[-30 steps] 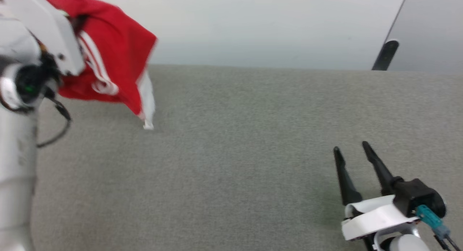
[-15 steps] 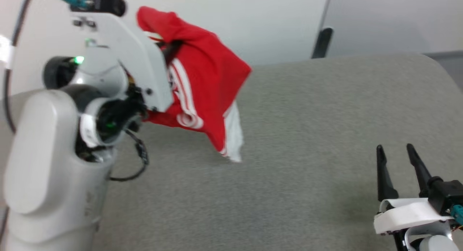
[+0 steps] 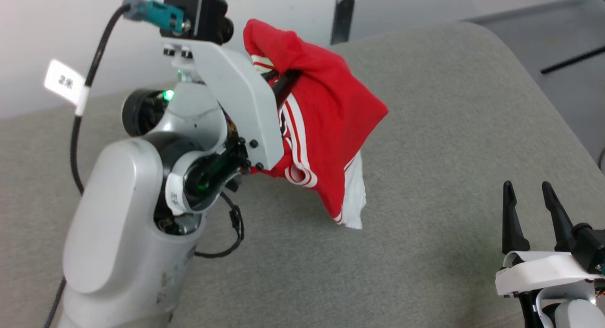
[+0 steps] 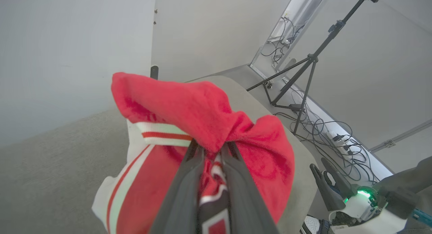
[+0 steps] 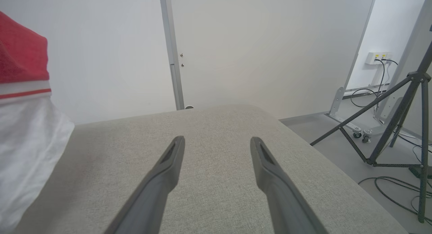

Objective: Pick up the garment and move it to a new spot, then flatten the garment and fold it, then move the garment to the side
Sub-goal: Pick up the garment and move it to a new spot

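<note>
— What is the left pincer (image 4: 212,147) doing?
— It is clenched on a bunched fold of the red shirt (image 3: 331,125). Its two dark fingers (image 4: 182,193) pinch the cloth near the striped trim (image 4: 162,134), and the cloth drapes over their tips.
— Where is the shirt from there?
— It hangs directly off that pincer, above the grey counter (image 3: 449,129). Its long axis runs from the pinch down and toward the robot's right. It ends in the white sleeve (image 3: 355,202), which points down at the counter. I cannot tell whether the sleeve tip touches the surface or hangs just above it.
— And the other arm?
— The right pincer (image 3: 527,187) is released, prongs spread with nothing between them. It is low over the near right part of the counter, well apart from the shirt, which lies to its left.
— What does the next move turn on?
— As I judge it, the left arm alone carries the shirt, so setting it down falls to that arm. The dangling sleeve would likely meet the counter first. The bunch may land crumpled, which would leave the flattening for both pincers.
</note>
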Controlling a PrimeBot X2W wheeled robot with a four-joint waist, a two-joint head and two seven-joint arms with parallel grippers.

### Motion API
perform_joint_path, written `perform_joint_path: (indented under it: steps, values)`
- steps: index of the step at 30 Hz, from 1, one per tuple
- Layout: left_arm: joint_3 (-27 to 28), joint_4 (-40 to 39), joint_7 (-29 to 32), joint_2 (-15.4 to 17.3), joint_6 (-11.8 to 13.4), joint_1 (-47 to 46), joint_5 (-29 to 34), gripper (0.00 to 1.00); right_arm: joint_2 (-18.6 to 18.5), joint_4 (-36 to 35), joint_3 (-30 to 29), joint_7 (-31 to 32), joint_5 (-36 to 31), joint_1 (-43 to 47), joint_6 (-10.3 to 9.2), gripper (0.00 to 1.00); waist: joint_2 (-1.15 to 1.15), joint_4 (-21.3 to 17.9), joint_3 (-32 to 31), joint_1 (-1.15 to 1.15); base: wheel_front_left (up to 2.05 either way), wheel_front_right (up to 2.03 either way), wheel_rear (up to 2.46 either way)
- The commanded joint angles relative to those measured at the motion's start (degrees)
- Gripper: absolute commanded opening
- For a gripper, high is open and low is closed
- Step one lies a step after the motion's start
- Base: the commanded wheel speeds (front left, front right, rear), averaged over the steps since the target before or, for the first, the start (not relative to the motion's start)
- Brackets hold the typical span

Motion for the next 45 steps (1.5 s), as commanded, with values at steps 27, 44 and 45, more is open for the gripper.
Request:
perform_joint_path:
  steps: [27,44,45]
  values:
    - [-2.1,17.1,-7.4,9.7,-6.2,15.9,3.7,0.18,0.1,2.4,4.4,-0.3,-1.1,-0.4,-0.06,1.0,0.0,4.7,0.2,0.0,0.0,0.0,0.0]
    - [-4.5,20.5,-2.2,9.2,-8.6,13.9,0.8,1.0,0.1,3.4,5.7,-0.3,-4.1,2.1,-0.06,1.0,0.0,12.5,-8.7,0.0,0.0,0.0,0.0]
    - [-4.3,19.7,-2.6,9.5,-8.5,13.8,1.1,1.0,0.1,3.1,5.8,-0.3,-4.0,2.2,-0.06,1.0,0.0,12.8,-8.9,0.0,0.0,0.0,0.0]
